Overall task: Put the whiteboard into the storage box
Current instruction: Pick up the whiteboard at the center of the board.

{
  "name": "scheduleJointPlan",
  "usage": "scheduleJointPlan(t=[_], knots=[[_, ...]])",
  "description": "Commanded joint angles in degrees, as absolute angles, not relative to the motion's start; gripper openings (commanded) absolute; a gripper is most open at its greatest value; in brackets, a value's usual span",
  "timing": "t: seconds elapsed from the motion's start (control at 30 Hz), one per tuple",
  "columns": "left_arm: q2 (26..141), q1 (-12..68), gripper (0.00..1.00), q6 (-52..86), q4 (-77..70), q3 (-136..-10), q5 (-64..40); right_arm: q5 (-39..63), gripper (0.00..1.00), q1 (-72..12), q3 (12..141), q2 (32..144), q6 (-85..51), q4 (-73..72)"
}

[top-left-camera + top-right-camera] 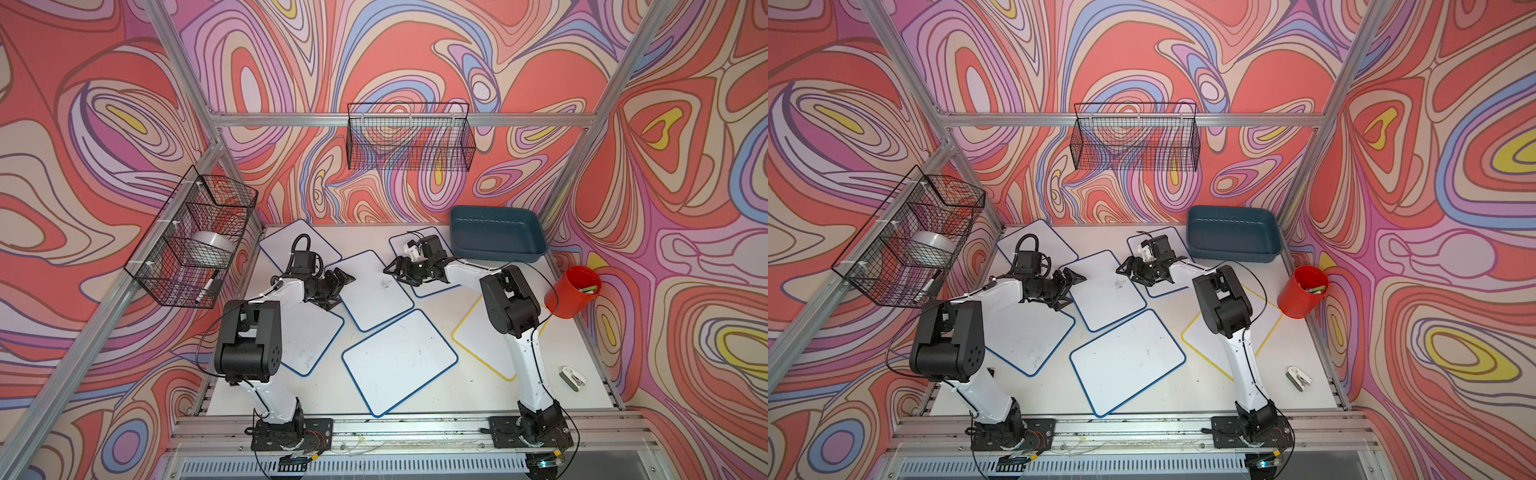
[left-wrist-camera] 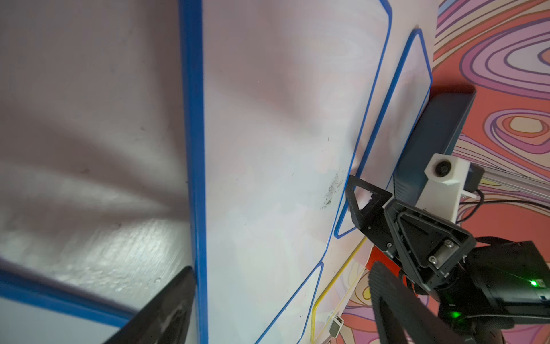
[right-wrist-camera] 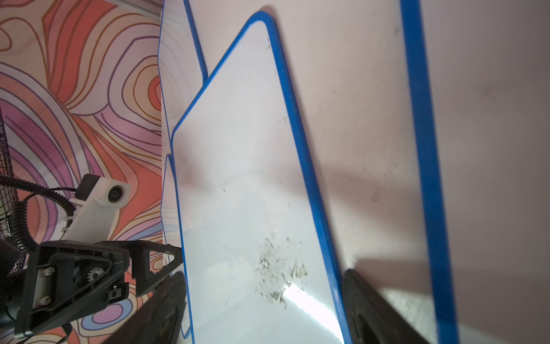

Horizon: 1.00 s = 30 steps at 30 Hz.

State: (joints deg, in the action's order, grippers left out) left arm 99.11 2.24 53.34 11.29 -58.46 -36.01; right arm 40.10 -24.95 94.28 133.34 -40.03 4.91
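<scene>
Checking a top view first, I see the whiteboard (image 1: 368,297), blue-framed and marked with a dark smudge, lying flat on the counter (image 1: 457,399) among several other boards. The left gripper (image 1: 340,291) sits at its left edge and the right gripper (image 1: 395,276) at its right edge. Both sets of fingers stand wide and clamp nothing. The storage box (image 1: 498,230) rests at the far right corner of the counter, apart from the whiteboard, with another blue-framed board lying between them. A red bucket (image 1: 571,293) stands at the counter's right edge, nearer to me than the box.

In the left wrist view, my left fingers (image 2: 166,312) are spread wide. The whiteboard's thick blue frame runs just beside one of them; I cannot confirm contact. The right gripper appears past the smudge, and the storage box beyond it.

In the right wrist view, my right fingers (image 3: 375,306) are likewise wide, with the smudged whiteboard surface between them. Each frame edge lies just beside a finger; I cannot tell whether they touch. The left gripper shows at the board's opposite edge.
</scene>
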Motion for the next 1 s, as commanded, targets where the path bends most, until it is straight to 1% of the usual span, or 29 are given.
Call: scheduleJointPlan(t=[0.0,0.43,0.97], knots=[[96.79,5.58,0.85,55.72,-1.86,-59.15,-48.68,51.56,0.83,-29.88,92.67,136.56,-40.24,13.27],[95.73,6.58,0.84,57.73,-5.15,-59.26,-49.36,52.19,0.83,-29.88,91.10,136.77,-38.67,14.77],[95.69,6.72,0.81,61.22,-10.93,-56.73,-50.28,52.34,0.83,-29.66,92.55,137.64,-38.43,15.13]])
